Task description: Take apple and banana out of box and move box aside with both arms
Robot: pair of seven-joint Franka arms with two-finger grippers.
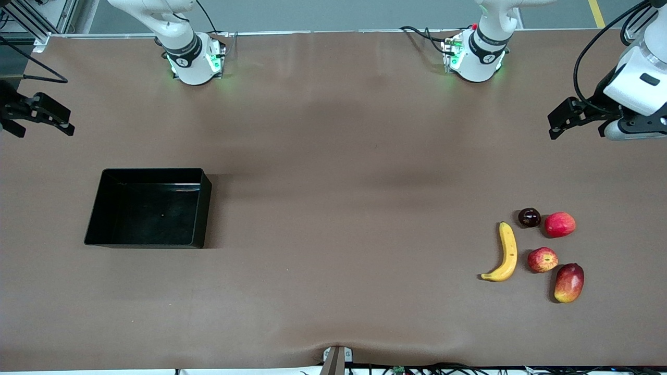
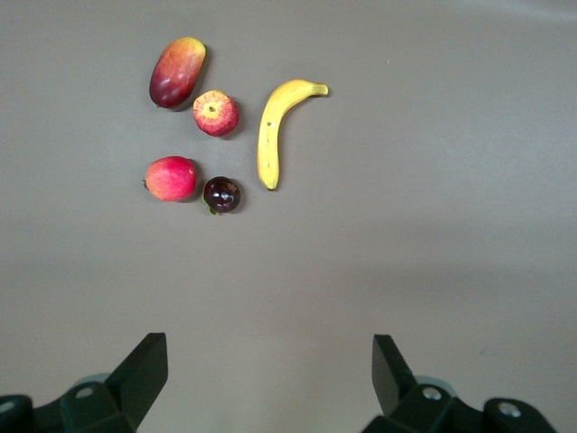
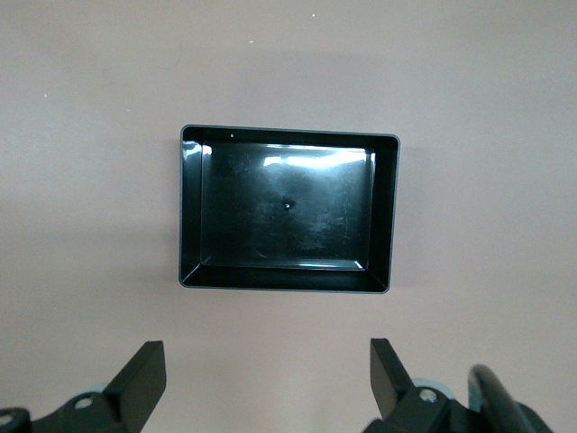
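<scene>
A: Fruits? Left gripper [image 1: 556, 124]?
B: Banana [image 1: 505, 252] and apple [image 1: 542, 260] lie side by side, lower right of the front view, on the tabletop [image 1: 333, 219]. Gripper hovers at the right edge above them, well apart, fingers spread

A: Box?
B: Black box [image 1: 149, 207] at centre-left, nothing inside. Right gripper [image 1: 39, 115] at the left edge above it, well apart, fingers spread too
</scene>
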